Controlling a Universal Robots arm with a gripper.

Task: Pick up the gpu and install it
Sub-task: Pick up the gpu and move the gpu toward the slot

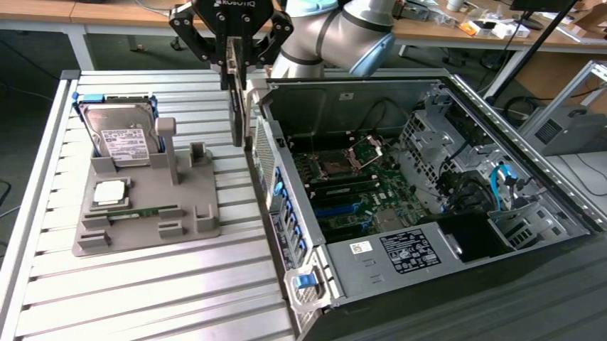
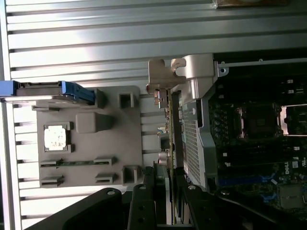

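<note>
Hanging upright and edge-on, the gpu [image 1: 234, 106] is clamped at its top edge by the jaws. It sits over the surface [image 1: 142, 298], between the grey tray [image 1: 195, 192] and the open case [image 1: 379, 277], just beside the case wall. The hard drive [image 1: 128, 142] stands in the tray.

Below the hand [image 1: 234, 71] and off to the exterior view's left of it, a gray holder [image 1: 142, 234] lies on the slatted desk [image 1: 142, 298]. It carries an upright hard drive [image 1: 119, 138], a processor chip [image 1: 109, 192] and a green memory stick [image 1: 142, 212]. Just beside the hand on its other side, an open computer case [image 1: 328, 103] shows its motherboard [image 1: 356, 188].
</note>
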